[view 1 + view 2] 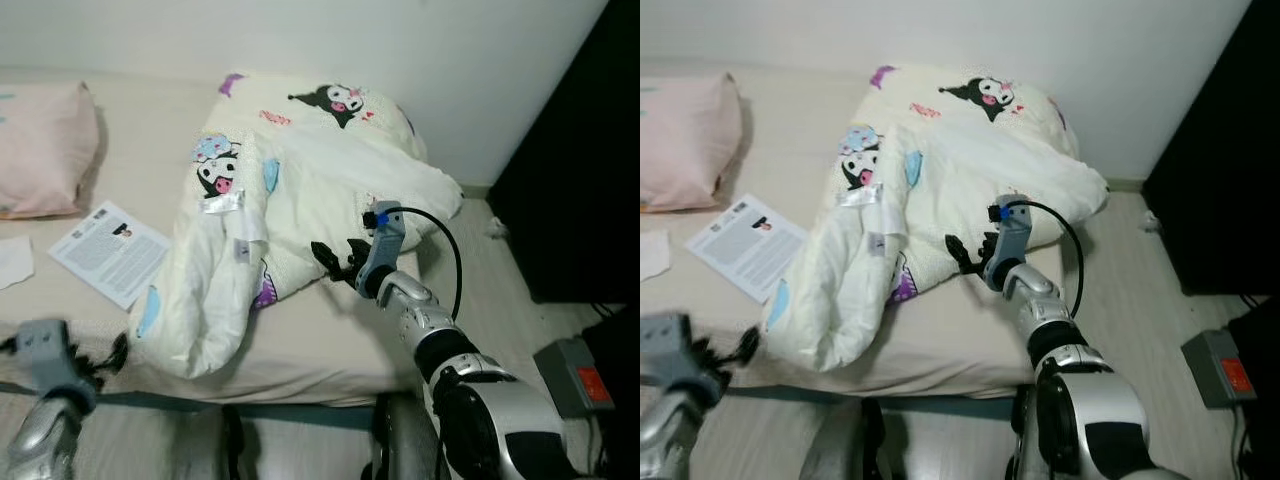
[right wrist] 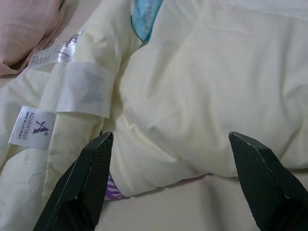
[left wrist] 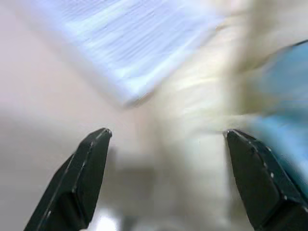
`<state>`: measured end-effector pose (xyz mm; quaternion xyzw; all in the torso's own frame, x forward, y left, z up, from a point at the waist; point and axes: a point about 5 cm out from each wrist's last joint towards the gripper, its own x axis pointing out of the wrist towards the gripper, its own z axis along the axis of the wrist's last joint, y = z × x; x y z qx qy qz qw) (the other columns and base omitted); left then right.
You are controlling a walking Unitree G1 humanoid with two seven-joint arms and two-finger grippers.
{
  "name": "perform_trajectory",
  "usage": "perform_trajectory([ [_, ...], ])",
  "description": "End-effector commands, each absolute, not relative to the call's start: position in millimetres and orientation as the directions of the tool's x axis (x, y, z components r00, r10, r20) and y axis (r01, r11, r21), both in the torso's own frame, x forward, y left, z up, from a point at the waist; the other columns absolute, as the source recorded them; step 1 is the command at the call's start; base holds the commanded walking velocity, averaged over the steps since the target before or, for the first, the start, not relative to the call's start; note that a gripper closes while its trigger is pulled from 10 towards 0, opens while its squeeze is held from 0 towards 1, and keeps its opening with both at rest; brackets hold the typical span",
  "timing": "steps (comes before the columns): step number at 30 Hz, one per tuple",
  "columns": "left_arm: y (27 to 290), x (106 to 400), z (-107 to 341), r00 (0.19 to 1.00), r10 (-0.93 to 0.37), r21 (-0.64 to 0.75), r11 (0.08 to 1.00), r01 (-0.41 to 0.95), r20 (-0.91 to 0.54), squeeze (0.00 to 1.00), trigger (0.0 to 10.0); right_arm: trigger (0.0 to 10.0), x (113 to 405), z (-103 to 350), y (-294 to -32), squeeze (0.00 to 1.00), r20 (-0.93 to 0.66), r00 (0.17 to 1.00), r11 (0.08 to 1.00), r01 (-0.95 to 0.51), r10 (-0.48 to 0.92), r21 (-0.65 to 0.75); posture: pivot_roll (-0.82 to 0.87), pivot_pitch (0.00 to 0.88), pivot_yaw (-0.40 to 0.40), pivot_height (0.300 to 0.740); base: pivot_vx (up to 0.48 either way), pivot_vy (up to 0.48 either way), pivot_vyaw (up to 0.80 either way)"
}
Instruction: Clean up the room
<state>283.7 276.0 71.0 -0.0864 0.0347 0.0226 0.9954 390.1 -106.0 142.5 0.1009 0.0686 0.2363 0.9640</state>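
Matt cloth duvet [image 1: 300,190], paper leaflet [image 1: 110,252], prob. fabric pillow [image 1: 40,145].

A cream comforter [image 1: 300,190] printed with black-and-pink cartoon characters is lying crumpled in a heap across the beige bed [image 1: 310,345], its white care labels [image 2: 84,86] showing, while a pink pillow [image 1: 40,150] and a printed leaflet [image 1: 110,250] are resting beside it.

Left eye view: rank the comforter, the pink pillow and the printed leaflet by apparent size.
1. Comforter, by far largest.
2. Pink pillow, cut off by the frame edge.
3. Printed leaflet, not much smaller than the visible pillow.
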Motion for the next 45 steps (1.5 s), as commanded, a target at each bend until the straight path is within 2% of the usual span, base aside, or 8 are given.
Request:
perform_trajectory([
  [1, 245, 303, 80, 0.996, -0.082, -0.216, 0.974, 0.071, -0.041, 0.00, 10.0, 10.0, 395, 156, -112, 0.00, -0.043, 0.882, 0.868, -0.451, 0.469, 0.208, -0.09, 0.355, -0.029, 0.550, 0.000, 0.000, 0.00],
  [8, 213, 321, 108, 0.984, -0.165, -0.244, 0.953, 0.178, 0.072, 0.00, 10.0, 10.0, 393, 155, -113, 0.00, -0.037, 0.884, 0.871, -0.452, 0.466, 0.192, -0.08, 0.330, -0.045, 0.550, 0.000, 0.000, 0.00],
  [15, 229, 341, 160, 0.977, -0.077, -0.285, 0.949, 0.133, 0.199, 0.00, 10.0, 10.0, 391, 155, -101, 0.00, -0.014, 0.875, 0.856, -0.470, 0.484, 0.216, -0.08, 0.286, -0.027, 0.550, 0.000, 0.000, 0.00],
  [21, 197, 368, 213, 0.908, -0.224, -0.287, 0.898, 0.333, 0.353, 0.00, 10.0, 10.0, 386, 146, -108, 0.00, -0.011, 0.892, 0.875, -0.440, 0.451, 0.201, -0.10, 0.189, 0.020, 0.550, 0.000, 0.000, 0.00],
  [27, 148, 369, 232, 0.756, -0.542, -0.124, 0.777, 0.618, 0.368, 0.00, 10.0, 10.0, 373, 124, -118, 0.00, -0.050, 0.923, 0.910, -0.366, 0.382, 0.196, -0.13, 0.128, 0.057, 0.550, 0.000, 0.000, 0.00],
  [33, 144, 376, 226, 0.809, -0.494, -0.079, 0.836, 0.542, 0.319, 0.00, 10.0, 10.0, 364, 120, -124, 0.00, -0.033, 0.936, 0.920, -0.339, 0.351, 0.195, -0.15, 0.110, 0.079, 0.550, 0.000, 0.000, 0.00],
  [35, 143, 385, 209, 0.914, -0.327, -0.011, 0.940, 0.340, 0.241, 0.00, 10.0, 10.0, 355, 121, -127, 0.00, -0.009, 0.937, 0.922, -0.342, 0.349, 0.184, -0.17, 0.089, 0.097, 0.550, 0.000, 0.000, 0.00],
  [45, 104, 384, 162, 0.975, -0.213, 0.165, 0.966, 0.202, 0.057, 0.00, 10.0, 10.0, 327, 122, -145, 0.00, -0.004, 0.963, 0.943, -0.265, 0.271, 0.199, -0.25, 0.096, 0.093, 0.550, 0.000, 0.000, 0.00],
])
